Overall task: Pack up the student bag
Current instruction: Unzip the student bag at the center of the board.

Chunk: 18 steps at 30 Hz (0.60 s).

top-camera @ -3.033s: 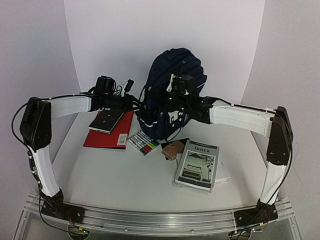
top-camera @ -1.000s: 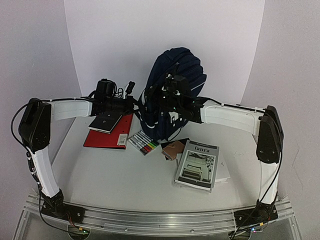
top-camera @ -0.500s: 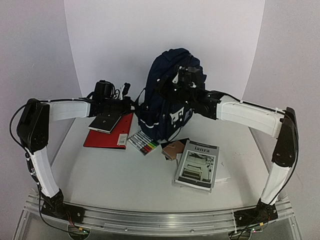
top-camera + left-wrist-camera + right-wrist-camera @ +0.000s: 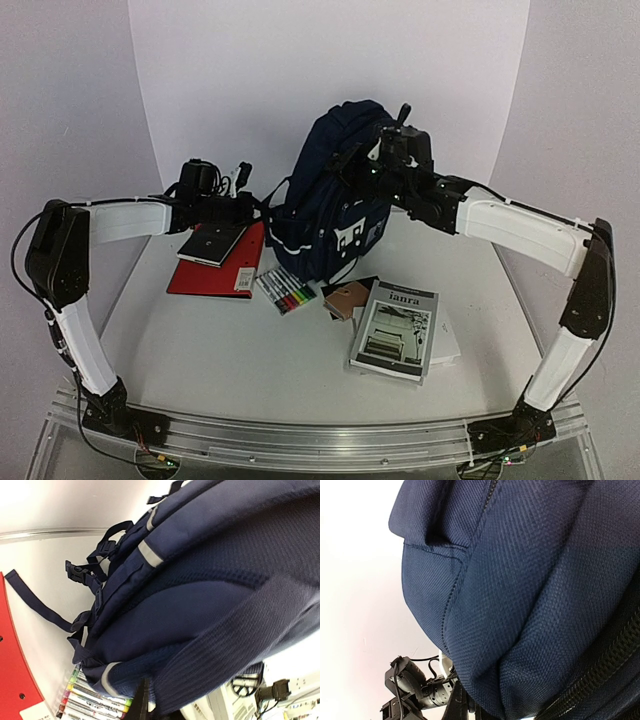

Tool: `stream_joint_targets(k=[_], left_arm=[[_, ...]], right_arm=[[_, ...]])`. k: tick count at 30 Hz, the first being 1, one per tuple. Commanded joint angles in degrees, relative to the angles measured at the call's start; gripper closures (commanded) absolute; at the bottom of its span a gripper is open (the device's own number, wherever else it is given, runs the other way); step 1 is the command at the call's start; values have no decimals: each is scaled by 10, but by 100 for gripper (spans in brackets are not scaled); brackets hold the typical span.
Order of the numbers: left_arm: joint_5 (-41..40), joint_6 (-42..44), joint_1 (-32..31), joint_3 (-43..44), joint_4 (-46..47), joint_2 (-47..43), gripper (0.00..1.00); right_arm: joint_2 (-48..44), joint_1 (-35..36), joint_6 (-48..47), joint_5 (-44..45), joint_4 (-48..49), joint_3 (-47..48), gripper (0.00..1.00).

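Observation:
The student bag (image 4: 318, 215), navy with white stripes and a white patch, stands upright at the back of the table. My left gripper (image 4: 257, 208) is at its left side by the straps. In the left wrist view the bag (image 4: 200, 605) fills much of the frame, and a padded strap lies over my left gripper (image 4: 145, 707), hiding how its jaws stand. My right gripper (image 4: 350, 166) sits at the bag's top front. In the right wrist view the bag's fabric (image 4: 530, 580) bulges right down onto my right gripper (image 4: 465, 710), which is shut on it beside a zip.
A red folder (image 4: 215, 272) with a dark notebook (image 4: 210, 243) on it lies left of the bag. A pack of coloured markers (image 4: 287, 288), a small brown item (image 4: 347, 297) and a grey book (image 4: 395, 330) lie in front of the bag.
My right gripper has risen from the bag's front face to its top and swung right, uncovering the white patch. My left arm has drawn back a little to the left.

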Motion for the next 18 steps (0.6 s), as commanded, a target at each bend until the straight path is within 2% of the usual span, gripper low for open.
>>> stream_joint_targets(k=[1,4,7,9,14,18], left_arm=[[64,74,26,3,-22,-39,76],[72,108,25,22,-22,-69,50],[77,127,25,48,-3,-85,32],[91,131,25,80,-3,-77,24],[137,132,4,153,-5,-28,16],[129,149,-31,174,15,-5,12]], right_arm=[[-46,-25,-1,-36,54,15,100],[-30,-25,-14,-95,57,25,100],[-16,-25,-18,-141,60,30,100],[-10,-25,-19,-160,61,30,100],[-6,-25,-24,-177,62,24,100],[-11,-25,-24,-177,62,17,100]])
